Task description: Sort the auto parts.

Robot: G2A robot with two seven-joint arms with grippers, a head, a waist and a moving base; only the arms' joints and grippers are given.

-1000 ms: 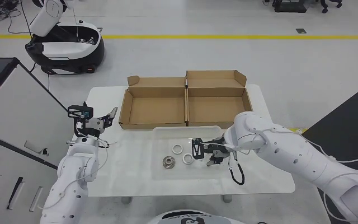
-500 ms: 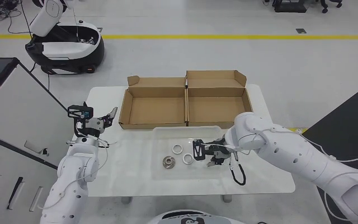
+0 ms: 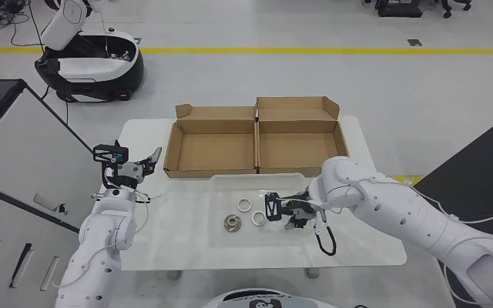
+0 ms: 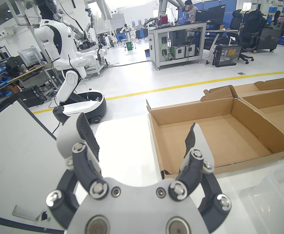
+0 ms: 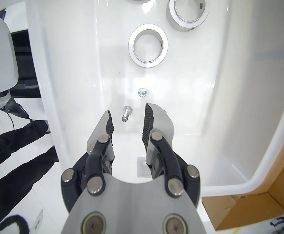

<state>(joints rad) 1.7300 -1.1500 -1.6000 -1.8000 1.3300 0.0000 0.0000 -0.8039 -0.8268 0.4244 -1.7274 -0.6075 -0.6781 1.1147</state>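
Observation:
A clear white tray [image 3: 222, 191] sits on the table in front of two cardboard boxes. In it lie two silver rings [image 3: 243, 205] [image 3: 259, 219] and a dark flanged part [image 3: 233, 223]. My right gripper [image 3: 269, 207] hangs low inside the tray, open. In the right wrist view a small bolt [image 5: 126, 113] lies on the tray floor between the fingers of this gripper [image 5: 128, 110], untouched. A second bolt [image 5: 142, 92] stands just beyond, then a ring [image 5: 148, 45] and another ring [image 5: 188, 13]. My left gripper [image 3: 154, 158] [image 4: 137, 120] is open and holds nothing, at the table's left side beside the left box [image 4: 210, 133].
The two open brown boxes [image 3: 212, 146] [image 3: 300, 138] stand side by side along the table's far edge, both without parts. Bare white tabletop [image 3: 169, 223] lies left of the tray. Another robot [image 3: 85, 54] is parked on the floor beyond the table.
The right arm has shifted very slightly while its gripper stays over the bolt. The left arm has not moved.

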